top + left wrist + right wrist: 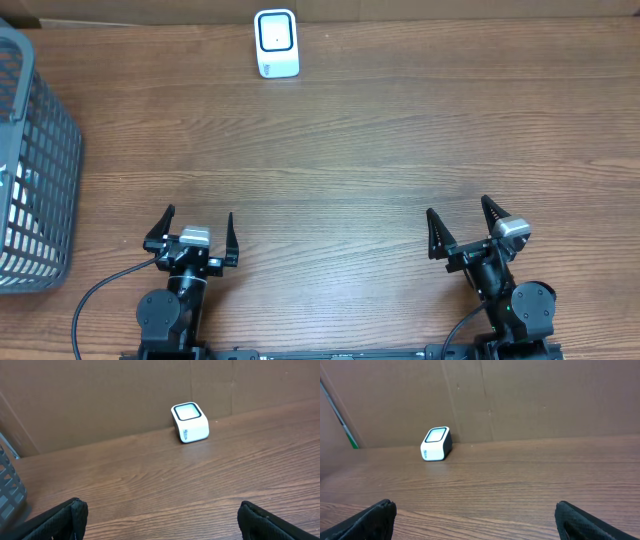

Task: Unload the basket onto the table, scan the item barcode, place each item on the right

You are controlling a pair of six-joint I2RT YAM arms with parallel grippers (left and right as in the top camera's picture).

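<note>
Where the wooden table (350, 140) meets the brown cardboard wall (100, 395) at its far edge, the small white scanner (277, 43) stands upright, its dark-rimmed window facing up and toward the arms (in the left wrist view (190, 422) some small print shows on its front face, too small to read). It sits a little left of the table's middle and well apart from both arms; in the right wrist view (436, 443) it appears off to the left against the same wall. A grey mesh basket (30, 170) stands at the table's left edge, and something pale shows through its bars, though I cannot tell what it is. Near the front edge, the left gripper (199, 215) has its black fingers (65, 517) spread wide with only bare wood between them, holding nothing. The right gripper (458, 206), also near the front and well to the right, is likewise spread wide and grasps nothing, its fingers (580, 520) framing bare tabletop.
</note>
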